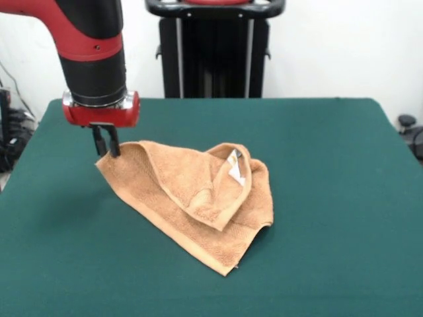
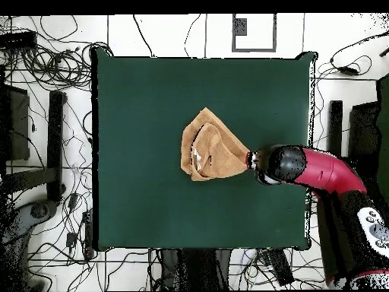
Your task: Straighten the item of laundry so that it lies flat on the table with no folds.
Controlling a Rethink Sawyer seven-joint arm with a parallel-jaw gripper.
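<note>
On the broad green surface [image 1: 330, 198] the towel [image 1: 192, 198] sits near the middle as a rumpled, roughly triangular heap, and your pincer [image 1: 107, 142] is at its one outstretched corner, so the step in hand looks like drawing that corner outward to open the cloth. In the front view the two dark fingers stand close together, narrow, right at the corner's hem; they seem to pinch the edge, though you cannot be sure from here how much cloth is actually between them. Do this well by pulling low and slow, away from the bulk of the towel, keeping the corner just off the surface so the terry drags and unrolls rather than lifting the whole heap. Everything else of the towel lies to one side of the pincer, spreading away from it: the wide lower layer first, then the flap doubled over on top of it, its hemmed edge curving across the middle. Beyond that fold, on the side farthest from the pincer, a small white label [image 1: 236, 166] shows. Watch that flap; it may ride along instead of opening, and then it will need its own grasp
</note>
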